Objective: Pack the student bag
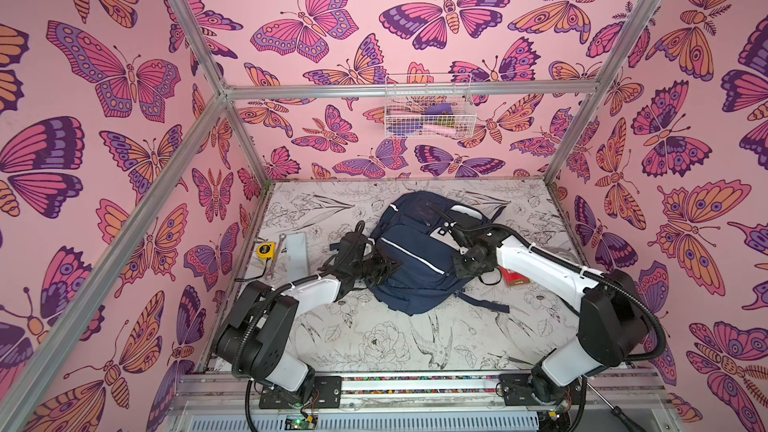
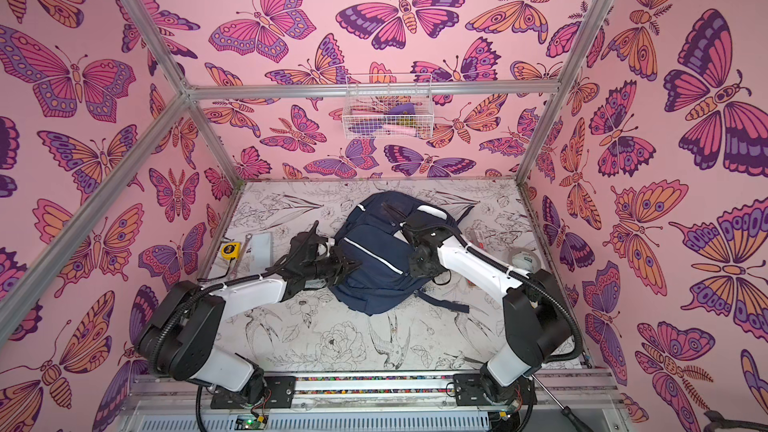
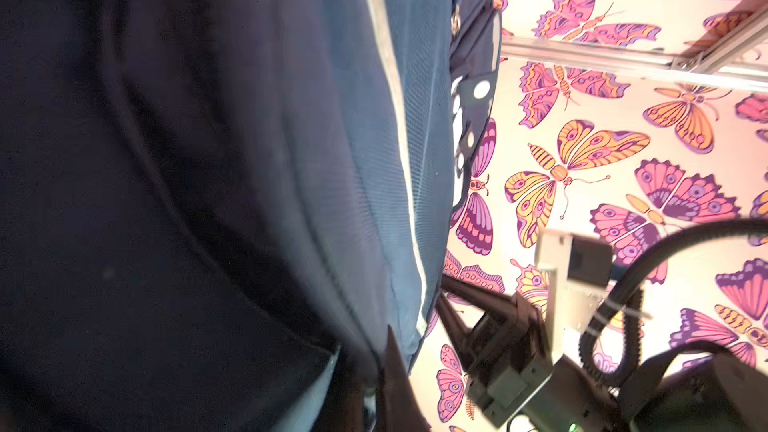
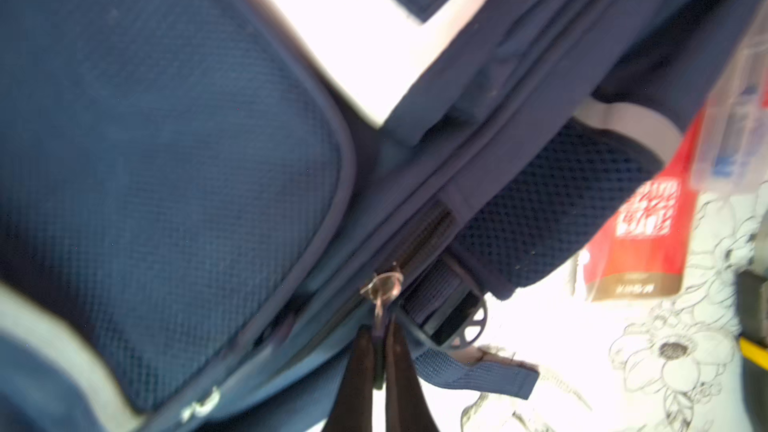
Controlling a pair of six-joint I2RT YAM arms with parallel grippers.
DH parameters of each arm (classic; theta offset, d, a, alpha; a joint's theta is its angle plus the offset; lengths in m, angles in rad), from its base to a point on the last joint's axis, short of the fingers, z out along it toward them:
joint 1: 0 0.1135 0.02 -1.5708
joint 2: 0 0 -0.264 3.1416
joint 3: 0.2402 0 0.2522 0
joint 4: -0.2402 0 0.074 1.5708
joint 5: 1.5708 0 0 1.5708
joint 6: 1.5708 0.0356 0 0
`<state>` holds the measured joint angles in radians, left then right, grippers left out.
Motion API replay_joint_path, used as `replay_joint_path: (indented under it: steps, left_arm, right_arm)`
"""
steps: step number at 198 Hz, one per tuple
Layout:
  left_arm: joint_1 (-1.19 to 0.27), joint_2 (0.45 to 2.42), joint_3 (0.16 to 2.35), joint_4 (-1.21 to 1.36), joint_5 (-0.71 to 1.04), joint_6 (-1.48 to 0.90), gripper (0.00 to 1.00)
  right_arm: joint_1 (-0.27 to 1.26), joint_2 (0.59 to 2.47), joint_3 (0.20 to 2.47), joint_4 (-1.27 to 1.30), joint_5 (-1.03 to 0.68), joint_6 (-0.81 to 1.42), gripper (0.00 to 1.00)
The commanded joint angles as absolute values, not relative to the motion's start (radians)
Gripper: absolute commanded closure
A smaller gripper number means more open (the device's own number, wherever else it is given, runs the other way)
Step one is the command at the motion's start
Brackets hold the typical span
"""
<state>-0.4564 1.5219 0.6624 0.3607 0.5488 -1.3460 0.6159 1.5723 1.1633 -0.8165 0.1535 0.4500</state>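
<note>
Student bag (image 1: pixel 415 251), just one, lies flat at the middle of the tabletop (image 1: pixel 374 347). I see two arms on it: left fingers (image 3: pixel 397 384) clenched at its left edge, right fingers (image 4: pixel 401 388) pinching one zip pull (image 4: pixel 384 284) on its right side.

student bag (image 1: pixel 415 259) blocking the middle of the table (image 1: pixel 374 342), left arm (image 1: pixel 311 289) and right arm (image 1: pixel 536 263) closing off its sides, bare front stretch open, tape measure (image 1: pixel 266 250), wrench (image 1: pixel 279 245) and grey plate (image 1: pixel 297 253) along the left edge, red packet (image 1: pixel 513 279) under the right arm, strap (image 1: pixel 486 303) trailing forward-right
</note>
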Motion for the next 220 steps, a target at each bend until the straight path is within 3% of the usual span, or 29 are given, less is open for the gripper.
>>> replay_joint_path:
  steps: [1, 48, 107, 140, 164, 178, 220]
  left_arm:
    - [-0.448, 1.471, 0.642, 0.482, 0.449, -1.4, 1.0]
    - [-0.448, 1.436, 0.625, 0.48, 0.416, -1.408, 1.0]
    - [-0.452, 1.446, 0.618, 0.512, 0.413, -1.439, 1.0]
    - [-0.467, 1.433, 0.612, 0.52, 0.394, -1.443, 1.0]
    - [-0.477, 1.419, 0.6, 0.52, 0.381, -1.443, 1.0]
    - [-0.477, 1.403, 0.58, 0.519, 0.367, -1.443, 1.0]
    - [-0.483, 1.347, 0.524, 0.487, 0.338, -1.431, 1.0]
  right_arm:
    - [0.642, 1.507, 1.135, -0.853, 0.096, 0.507, 1.0]
    - [0.662, 1.502, 1.034, -0.794, 0.065, 0.549, 1.0]
    - [0.92, 1.543, 1.136, -0.721, -0.002, 0.61, 1.0]
    - [0.991, 1.639, 1.222, -0.587, -0.091, 0.669, 1.0]
    - [0.994, 1.717, 1.267, -0.497, -0.118, 0.709, 1.0]
    - [0.983, 1.748, 1.301, -0.534, -0.05, 0.701, 1.0]
    - [0.846, 1.697, 1.225, -0.541, -0.008, 0.679, 1.0]
